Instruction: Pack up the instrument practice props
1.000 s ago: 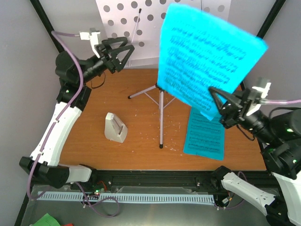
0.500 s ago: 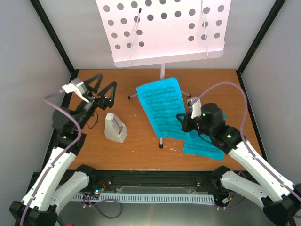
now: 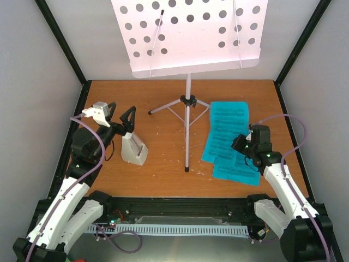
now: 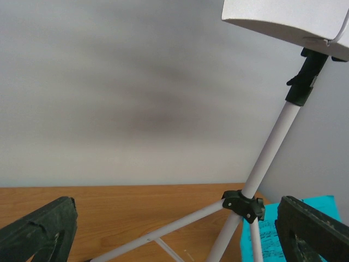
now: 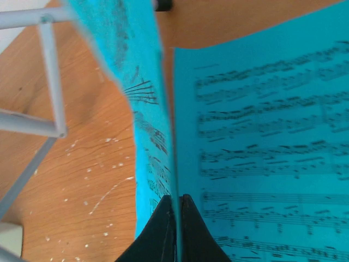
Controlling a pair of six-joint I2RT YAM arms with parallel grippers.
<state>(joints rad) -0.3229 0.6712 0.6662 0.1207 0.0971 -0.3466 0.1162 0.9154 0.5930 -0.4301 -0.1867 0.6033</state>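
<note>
The pale lilac music stand (image 3: 188, 101) stands at the back middle, its perforated tray (image 3: 191, 35) high up. On the table left of it lies the white metronome (image 3: 133, 148). My left gripper (image 3: 121, 111) hangs open high above the metronome, holding nothing. Its wrist view shows the stand's pole (image 4: 272, 142) between the wide fingers (image 4: 38, 229). My right gripper (image 3: 244, 144) is shut on the edge of a cyan sheet-music page (image 3: 223, 128), which droops over a second cyan page (image 3: 237, 169) lying flat. The right wrist view shows the held page (image 5: 125, 65) pinched edge-on in the gripper (image 5: 175, 199).
The stand's tripod legs (image 3: 186, 147) spread across the table's middle, one foot near the front. Black frame posts (image 3: 60, 41) and grey walls close in the sides and back. A black rail (image 3: 180, 210) runs along the near edge.
My right arm has brought the held cyan page down from high in the air onto the other page. My left gripper opened fully and moved from the back left down, still high above the metronome.
</note>
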